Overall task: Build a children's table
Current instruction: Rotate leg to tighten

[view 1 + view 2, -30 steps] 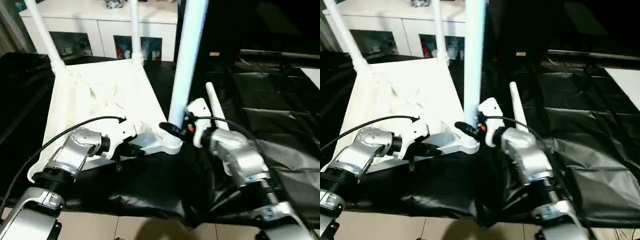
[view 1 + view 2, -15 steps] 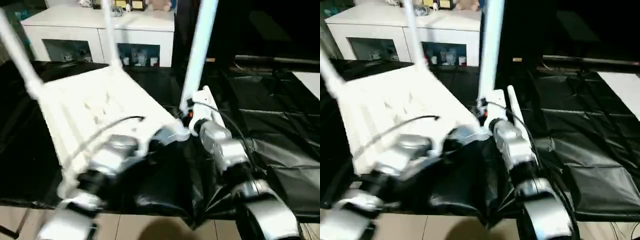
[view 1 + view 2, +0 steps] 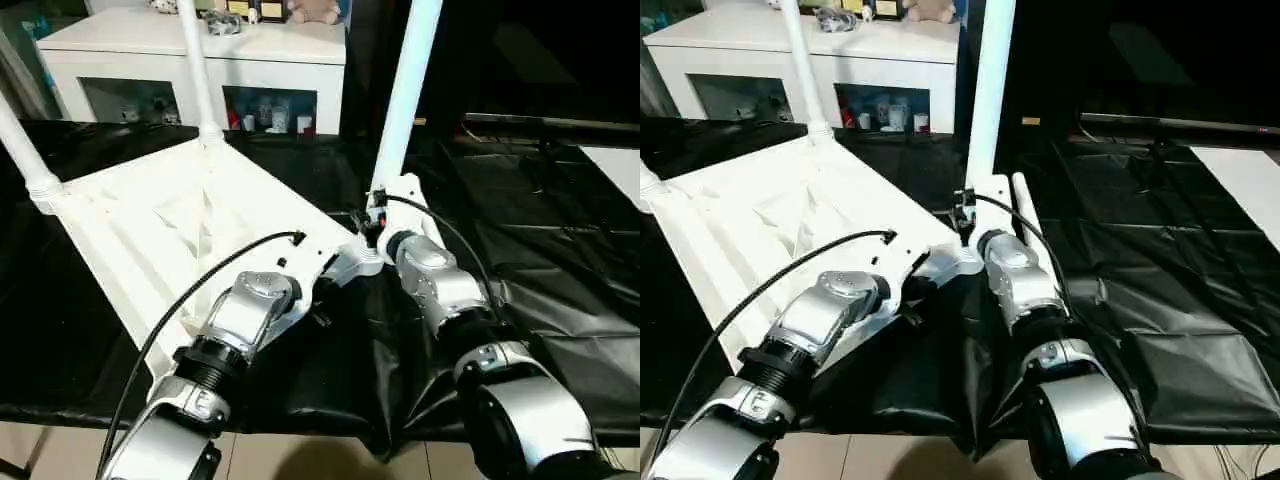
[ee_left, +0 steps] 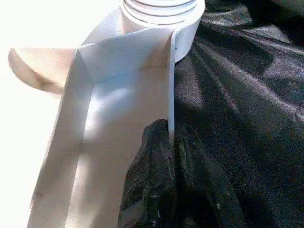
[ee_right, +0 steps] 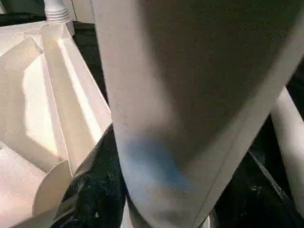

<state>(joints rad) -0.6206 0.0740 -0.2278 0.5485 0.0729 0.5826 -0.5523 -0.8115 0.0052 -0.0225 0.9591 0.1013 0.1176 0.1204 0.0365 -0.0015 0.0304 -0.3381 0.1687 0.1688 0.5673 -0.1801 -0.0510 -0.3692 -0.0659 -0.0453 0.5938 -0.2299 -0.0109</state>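
By upright leg [image 3: 405, 95], right tool [image 3: 368, 222] fingers visible.

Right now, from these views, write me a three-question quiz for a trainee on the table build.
1. True or false: the tabletop lies with its ribbed underside up on the black sheet.
2. How many legs stand upright in corner sockets? A) one B) two C) three
3. Fill in: the left hand pinches the tabletop's ____ near a corner socket.

Key
1. True.
2. C: the far-left leg, the far leg and the near leg, which has the right hand at its base. A fourth leg lies loose on the sheet beside the right forearm.
3. Rim: one black finger sits on each side of the thin edge wall.
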